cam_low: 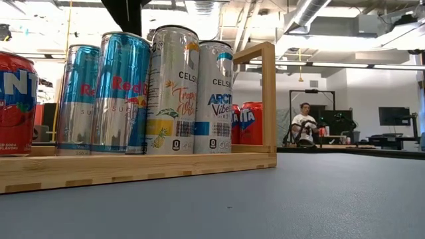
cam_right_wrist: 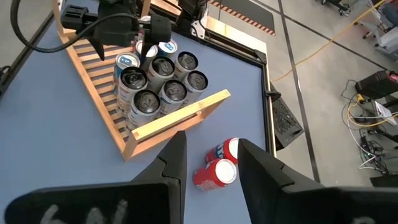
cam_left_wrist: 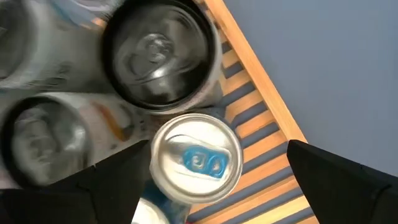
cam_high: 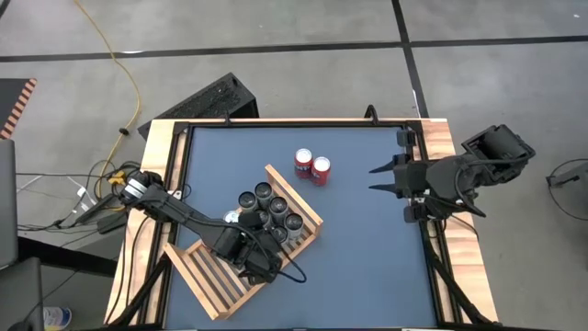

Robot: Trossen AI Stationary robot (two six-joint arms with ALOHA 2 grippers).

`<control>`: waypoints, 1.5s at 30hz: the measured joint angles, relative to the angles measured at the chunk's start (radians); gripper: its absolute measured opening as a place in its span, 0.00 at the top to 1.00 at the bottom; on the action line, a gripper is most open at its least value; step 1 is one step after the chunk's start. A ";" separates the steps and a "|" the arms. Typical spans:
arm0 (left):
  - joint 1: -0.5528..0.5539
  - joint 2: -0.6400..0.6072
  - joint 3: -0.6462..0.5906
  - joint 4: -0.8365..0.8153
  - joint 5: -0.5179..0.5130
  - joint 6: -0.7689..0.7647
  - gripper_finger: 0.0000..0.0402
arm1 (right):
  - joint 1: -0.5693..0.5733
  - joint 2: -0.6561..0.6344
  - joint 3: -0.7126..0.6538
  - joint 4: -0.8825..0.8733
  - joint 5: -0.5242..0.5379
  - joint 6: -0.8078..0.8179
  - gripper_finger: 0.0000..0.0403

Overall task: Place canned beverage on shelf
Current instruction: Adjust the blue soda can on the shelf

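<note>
Blue-tabbed can (cam_left_wrist: 198, 160) framed between spread left gripper (cam_left_wrist: 211, 186) fingers above shelf (cam_high: 207, 276), unheld; neighbouring cans (cam_high: 271, 210) risk being toppled if clipped; right gripper (cam_high: 378, 180) part-open, empty.

The floor (cam_high: 276, 23) is grey concrete with a yellow cable (cam_high: 124, 64) on it. Far behind, a person (cam_low: 305, 123) sits at desks under ceiling pipes (cam_low: 312, 10).

Shelf (cam_high: 207, 280) pale matt wood; cans (cam_high: 274, 210) glossy metal; table (cam_high: 367, 248) matt.
</note>
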 joint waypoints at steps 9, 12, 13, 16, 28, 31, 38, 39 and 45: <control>0.025 -0.003 -0.029 0.034 0.029 0.044 0.09 | 0.000 0.000 0.000 0.000 0.000 -0.004 0.71; 0.029 -0.003 -0.029 0.038 0.038 0.051 0.09 | 0.000 0.000 0.000 0.000 0.000 -0.005 0.71; 0.029 -0.003 -0.029 0.038 0.040 0.049 0.09 | 0.000 0.000 0.000 0.000 0.000 -0.005 0.71; 0.030 -0.002 -0.029 0.034 0.042 0.012 0.09 | 0.000 0.000 0.000 -0.001 0.000 -0.006 0.71; 0.012 0.003 0.025 -0.016 -0.008 -0.005 0.09 | 0.000 0.000 0.000 -0.003 0.000 -0.026 0.71; 0.009 0.003 0.025 -0.023 -0.030 0.009 0.09 | -0.005 0.000 0.000 -0.003 0.000 -0.028 0.71; 0.016 0.002 -0.039 0.027 0.032 0.074 0.09 | -0.006 0.000 0.000 -0.003 0.000 -0.032 0.71; 0.017 0.003 -0.052 0.041 0.036 0.076 0.09 | -0.005 0.000 0.000 -0.003 0.000 -0.032 0.71; 0.018 0.002 -0.104 0.075 0.092 0.060 0.09 | -0.006 0.000 0.000 -0.003 0.000 -0.032 0.71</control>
